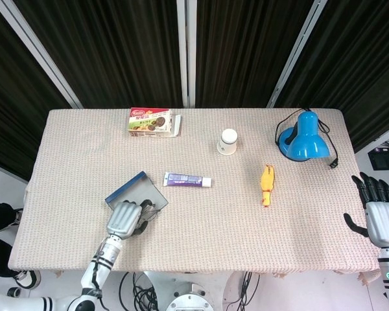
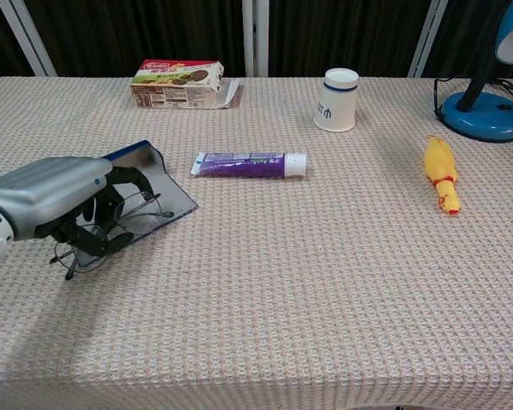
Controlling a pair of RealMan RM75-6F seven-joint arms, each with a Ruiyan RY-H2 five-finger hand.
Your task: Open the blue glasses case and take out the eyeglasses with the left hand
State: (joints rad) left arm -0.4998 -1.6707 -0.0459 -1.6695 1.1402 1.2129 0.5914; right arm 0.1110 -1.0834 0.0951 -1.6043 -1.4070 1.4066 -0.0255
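Both my views are bright and evenly lit from overhead, so the woven tablecloth (image 1: 201, 214) reads clearly with no glare, while the black curtains (image 1: 129, 52) behind stay very dark. In the chest view my left hand (image 2: 56, 201) throws a broad, soft shadow onto the cloth toward the near left corner, and the purple tube (image 2: 250, 164) and yellow toy (image 2: 441, 172) leave only thin, faint shadows. Focus is sharp across the table, though the thin eyeglasses (image 2: 111, 224) frame is hard to resolve from the head view.
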